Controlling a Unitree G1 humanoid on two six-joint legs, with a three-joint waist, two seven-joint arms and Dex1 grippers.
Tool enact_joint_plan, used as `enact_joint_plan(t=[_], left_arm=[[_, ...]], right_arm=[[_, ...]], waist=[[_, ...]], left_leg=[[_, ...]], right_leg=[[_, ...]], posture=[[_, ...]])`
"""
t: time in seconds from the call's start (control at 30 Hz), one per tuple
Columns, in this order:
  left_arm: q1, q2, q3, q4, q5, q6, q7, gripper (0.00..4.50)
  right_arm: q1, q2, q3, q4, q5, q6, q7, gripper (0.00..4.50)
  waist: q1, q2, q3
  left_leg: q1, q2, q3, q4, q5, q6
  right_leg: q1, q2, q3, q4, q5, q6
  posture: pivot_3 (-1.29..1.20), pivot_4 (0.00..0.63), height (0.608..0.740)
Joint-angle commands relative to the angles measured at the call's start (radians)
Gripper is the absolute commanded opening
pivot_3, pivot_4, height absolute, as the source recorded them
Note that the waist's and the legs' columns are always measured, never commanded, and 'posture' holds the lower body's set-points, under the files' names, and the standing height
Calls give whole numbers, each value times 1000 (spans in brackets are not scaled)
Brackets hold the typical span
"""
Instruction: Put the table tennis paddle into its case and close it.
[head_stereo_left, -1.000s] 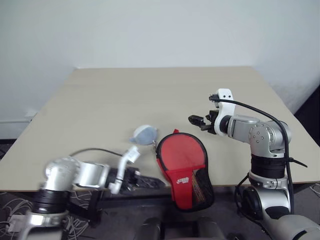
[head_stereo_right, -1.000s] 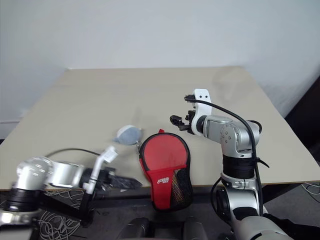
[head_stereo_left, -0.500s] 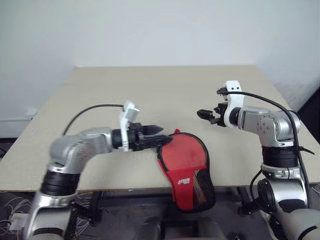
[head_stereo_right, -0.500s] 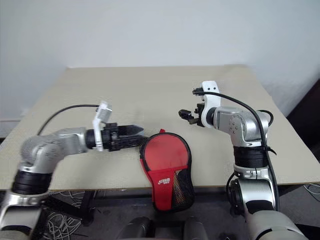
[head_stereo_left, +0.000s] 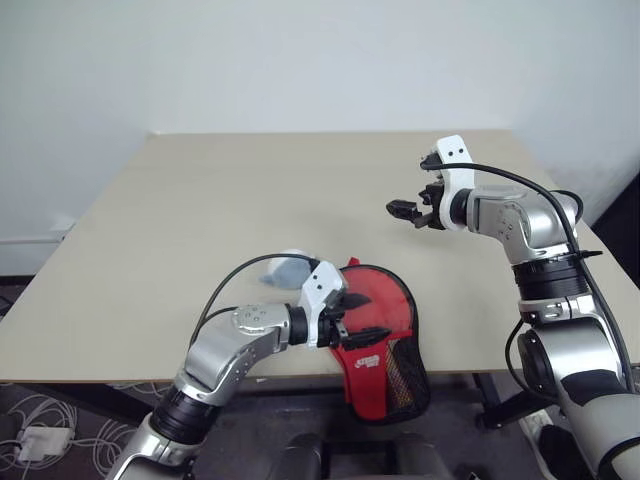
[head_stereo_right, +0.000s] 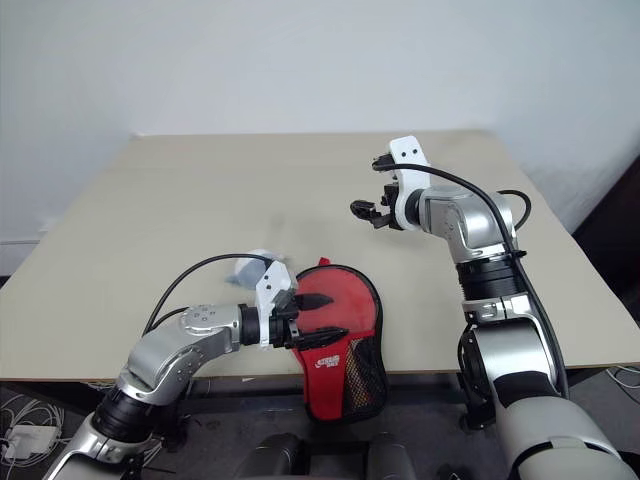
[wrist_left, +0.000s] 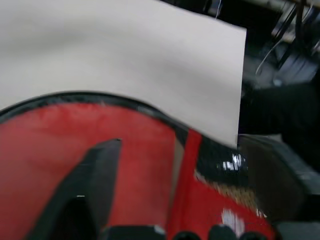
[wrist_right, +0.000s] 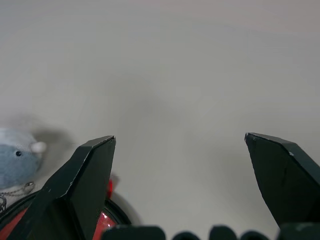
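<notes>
The red case (head_stereo_left: 378, 318), with black edging and a mesh pocket, lies at the table's front edge, its narrow end hanging over the edge. I cannot tell the table tennis paddle apart from the case. My left gripper (head_stereo_left: 362, 318) hovers over the case's round part, pointing right, its two fingers (wrist_left: 95, 185) apart with the red surface behind them. My right gripper (head_stereo_left: 405, 212) hangs above the table behind the case, open wide, with nothing between its fingers (wrist_right: 90, 175).
A small grey-blue lump (head_stereo_left: 290, 268) on a chain lies just left of the case's round end. The beige table (head_stereo_left: 250, 190) stretches back to a white wall. Black cables trail from both wrists.
My left arm rose from low at the front left, swung right and rolled, and its gripper now sits over the case. My right gripper moved a little farther back and up.
</notes>
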Motion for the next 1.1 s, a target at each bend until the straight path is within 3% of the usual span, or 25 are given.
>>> enact_joint_plan(t=[0.03,0.2,0.27,0.47,0.67,1.1], left_arm=[[23,9,-16,-34,57,-57,-10,2459],[46,-24,-19,4,141,-136,24,566],[56,-45,-14,18,158,-155,40,28],[66,-75,-24,34,184,-151,45,28],[79,-78,-23,39,196,-147,34,28],[98,-62,-28,24,215,-137,1,28]], right_arm=[[-75,15,35,44,-26,-76,71,4500],[-129,64,132,116,-60,-172,226,4500],[-146,89,160,142,-73,-208,276,4500],[-189,188,207,219,-100,-289,378,4500],[-235,308,196,347,-131,-359,369,4500],[-282,520,105,720,-189,-544,164,4500]], waist=[[0,0,0],[0,0,0],[0,0,0],[0,0,0],[-1,0,0],[-1,1,0]], left_leg=[[0,0,0,0,0,0],[0,0,-1,1,0,0],[0,0,-2,0,0,0],[1,0,-6,1,0,0],[3,0,-7,1,0,0],[4,-1,-8,1,0,-2]], right_leg=[[0,0,0,0,0,0],[0,0,0,0,1,0],[0,0,-1,0,1,0],[-1,0,0,3,1,0],[-2,1,1,10,1,0],[-3,2,1,11,1,0]], posture=[[0,0,734],[0,0,734],[0,0,734],[0,0,734],[0,0,734],[0,0,734]])
